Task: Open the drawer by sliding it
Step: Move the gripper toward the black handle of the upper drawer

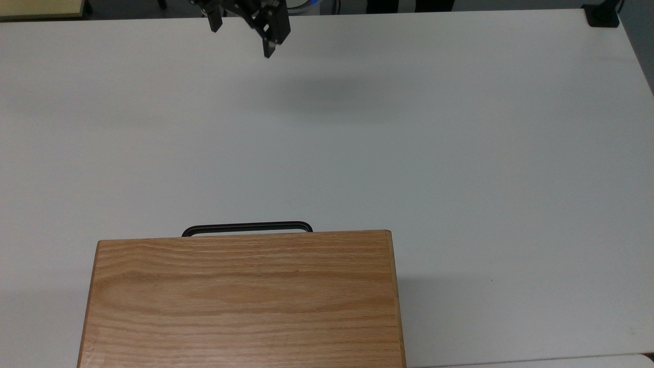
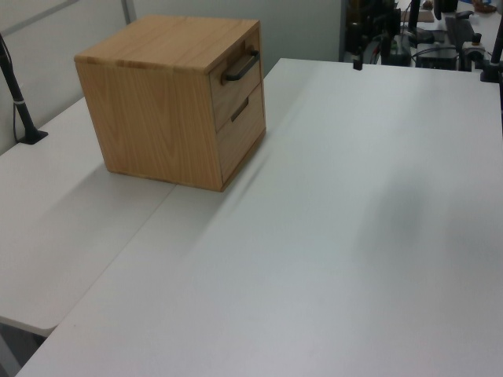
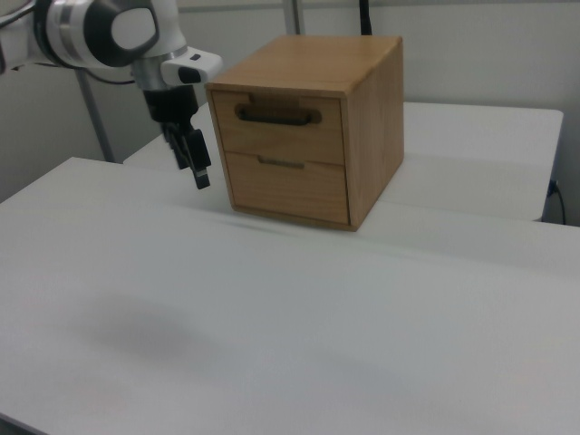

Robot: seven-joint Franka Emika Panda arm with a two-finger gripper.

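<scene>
A light oak cabinet [image 1: 245, 301] stands at the top view's lower left. Its upper drawer [image 3: 279, 95] is closed flush and carries a thin black bar handle [image 3: 278, 115] [image 1: 248, 227] [image 2: 240, 67]. My gripper [image 1: 241, 38] hangs open and empty above the far table edge, well away from the handle, with its two black fingers spread wide. In the right view, the gripper [image 3: 195, 168] hovers to the left of the cabinet front, pointing down. In the left view, the gripper [image 2: 363, 55] sits near the top, right of the cabinet.
A lower drawer [image 3: 285, 188] with a cut-out notch sits under the upper one. The white table [image 1: 460, 153] stretches wide between gripper and cabinet. A black clamp [image 1: 602, 15] sits at the top view's far right corner, and a black post [image 2: 17, 102] stands left of the cabinet.
</scene>
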